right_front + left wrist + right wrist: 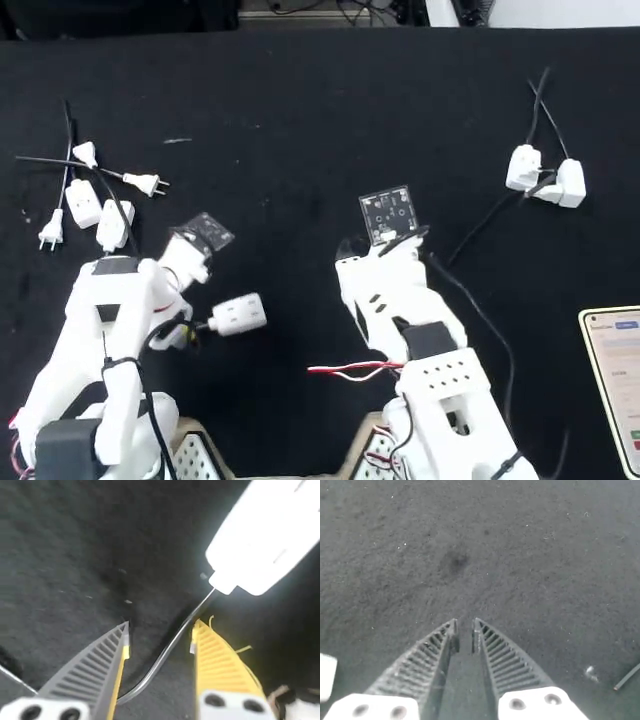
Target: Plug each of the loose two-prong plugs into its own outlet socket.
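One loose plug (147, 183) and a second plug (50, 230) lie unplugged at the table's (300, 120) far left, beside the white sockets (83, 203). We judge most of the task undone. The far-right pair (545, 180) looks mated. A corded white block (238, 314), likely a socket, sits by the left end effector (159, 632), which is released astride its cord (170, 650). The right end effector (464, 627) is nearly clenched and empty.

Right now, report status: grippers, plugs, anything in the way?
Left gripper open, astride white block's cable. Right gripper shut, empty, over mat. Loose plugs unplugged, beyond left arm.
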You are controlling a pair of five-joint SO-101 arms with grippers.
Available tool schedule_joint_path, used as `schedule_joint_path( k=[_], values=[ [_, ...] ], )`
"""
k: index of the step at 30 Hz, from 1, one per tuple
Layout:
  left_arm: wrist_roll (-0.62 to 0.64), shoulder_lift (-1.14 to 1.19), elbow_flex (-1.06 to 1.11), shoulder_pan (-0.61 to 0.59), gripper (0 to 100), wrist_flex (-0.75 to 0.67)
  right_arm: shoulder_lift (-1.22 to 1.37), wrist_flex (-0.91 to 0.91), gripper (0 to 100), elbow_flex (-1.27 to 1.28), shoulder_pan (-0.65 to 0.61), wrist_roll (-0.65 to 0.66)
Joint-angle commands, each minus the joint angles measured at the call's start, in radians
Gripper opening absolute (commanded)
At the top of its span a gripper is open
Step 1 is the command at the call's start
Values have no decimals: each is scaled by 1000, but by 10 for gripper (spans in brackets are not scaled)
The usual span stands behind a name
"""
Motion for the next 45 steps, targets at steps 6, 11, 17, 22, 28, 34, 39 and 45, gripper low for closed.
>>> schedule_joint_path(
  k=[6, 11, 17, 22, 28, 34, 39, 45],
  values=[
    [61, 2, -71, -27, 200, -38, -27, -26, 57, -10, -15, 0],
    [66, -9, -74, -25, 200, -29, -27, -26, 57, -10, -15, 0],
    [61, -11, -255, -35, 200, 252, -27, -26, 57, -10, -15, 0],
    [66, -2, -556, -82, 197, 516, -27, -26, 57, -10, -15, 2],
    [66, 3, -705, -297, 195, 456, -27, -26, 57, -8, -15, 2],
    [61, 114, -722, -467, 199, 296, -27, -26, 57, -8, -15, 2],
    [66, 304, -849, -493, 196, 290, -27, -26, 57, -7, -15, 3],
    [66, 560, -1095, -498, 196, 288, -27, -26, 57, -5, -15, 3]
  ],
)
